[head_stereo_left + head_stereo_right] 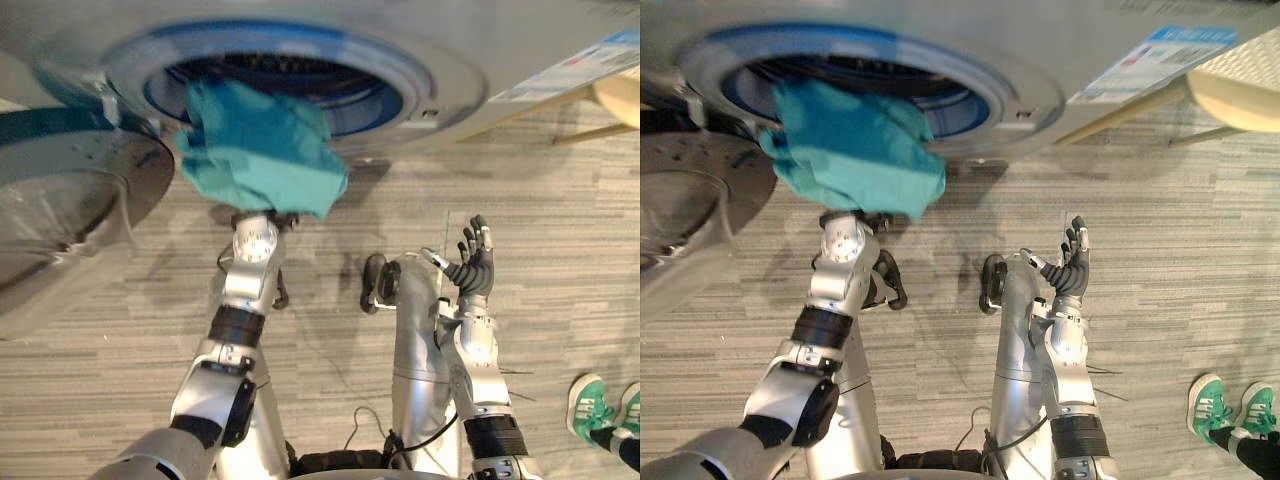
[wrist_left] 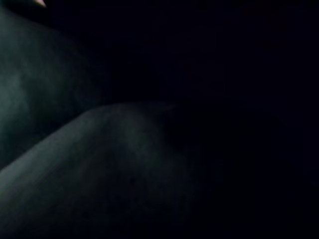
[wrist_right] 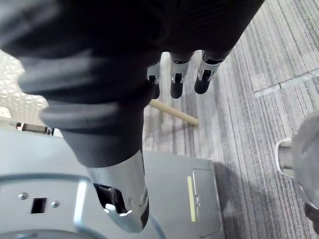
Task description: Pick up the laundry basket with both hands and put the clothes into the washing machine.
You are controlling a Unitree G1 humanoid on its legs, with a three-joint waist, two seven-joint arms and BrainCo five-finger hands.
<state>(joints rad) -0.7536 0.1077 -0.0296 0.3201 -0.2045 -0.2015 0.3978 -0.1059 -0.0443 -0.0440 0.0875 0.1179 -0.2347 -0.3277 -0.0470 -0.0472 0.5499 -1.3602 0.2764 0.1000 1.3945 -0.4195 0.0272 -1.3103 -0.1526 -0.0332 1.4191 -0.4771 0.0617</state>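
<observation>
A teal cloth (image 1: 262,148) hangs at the lower rim of the washing machine's round blue-ringed opening (image 1: 400,95). It is draped over my raised left hand, which is hidden beneath it; the wrist (image 1: 254,243) shows just below the cloth. The left wrist view is dark, covered by fabric (image 2: 99,164). My right hand (image 1: 472,264) is held up apart from the machine, over the floor, open and holding nothing, with its fingers (image 3: 175,82) straight.
The machine's door (image 1: 70,200) stands swung open at the left. A cream perforated object (image 1: 1240,80) on wooden legs stands at the far right of the machine. A person's green shoes (image 1: 592,404) are on the grey carpet at the lower right.
</observation>
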